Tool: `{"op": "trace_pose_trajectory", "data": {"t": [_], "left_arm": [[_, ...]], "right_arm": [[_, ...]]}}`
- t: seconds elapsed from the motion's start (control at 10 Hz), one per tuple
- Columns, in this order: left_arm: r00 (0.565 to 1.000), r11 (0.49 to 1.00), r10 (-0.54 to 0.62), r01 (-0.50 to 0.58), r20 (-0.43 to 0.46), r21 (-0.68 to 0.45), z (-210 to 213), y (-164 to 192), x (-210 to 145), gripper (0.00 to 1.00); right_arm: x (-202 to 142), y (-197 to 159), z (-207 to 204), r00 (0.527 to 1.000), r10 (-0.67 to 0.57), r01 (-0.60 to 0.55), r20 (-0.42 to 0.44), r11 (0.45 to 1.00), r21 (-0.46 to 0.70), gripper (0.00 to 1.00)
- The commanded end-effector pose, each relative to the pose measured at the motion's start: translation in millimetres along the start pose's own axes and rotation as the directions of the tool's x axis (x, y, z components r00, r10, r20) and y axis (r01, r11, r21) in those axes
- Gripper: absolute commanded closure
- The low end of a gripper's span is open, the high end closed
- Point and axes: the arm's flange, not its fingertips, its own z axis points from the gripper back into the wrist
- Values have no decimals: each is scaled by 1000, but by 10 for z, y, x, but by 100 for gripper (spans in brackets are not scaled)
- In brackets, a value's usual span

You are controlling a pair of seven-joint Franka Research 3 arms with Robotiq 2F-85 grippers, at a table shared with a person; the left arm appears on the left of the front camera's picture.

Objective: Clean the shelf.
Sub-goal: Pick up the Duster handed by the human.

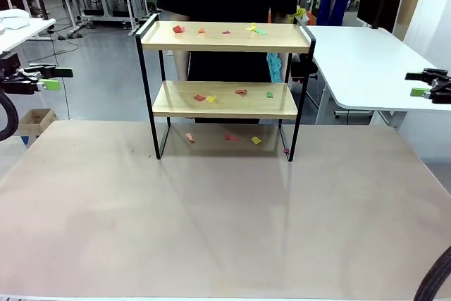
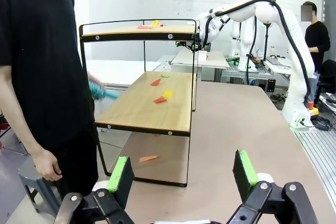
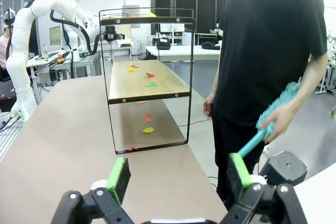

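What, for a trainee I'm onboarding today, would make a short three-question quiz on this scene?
1. True or false: the left gripper and the right gripper are both open and empty.
2. What does the person hold? A) a sponge B) a teal duster C) a spray bottle
3. Coloured scraps lie on both boards of the shelf. Where else do they lie?

Key: 1 true; 2 B; 3 on the table, under the shelf.
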Motion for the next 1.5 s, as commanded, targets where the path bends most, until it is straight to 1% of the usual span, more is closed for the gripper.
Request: {"op": "trace_pose_trajectory", "data": {"t": [0.0, 1.4], "left_arm": [[1000, 1000, -5, 5, 0, 0, -5, -8, 25, 0], [1000, 1000, -5, 5, 0, 0, -5, -8, 25, 0]], "right_arm": [[31, -1, -10, 1000, 5, -5, 2, 1000, 4, 0], [31, -1, -10, 1000, 5, -5, 2, 1000, 4, 0]]}}
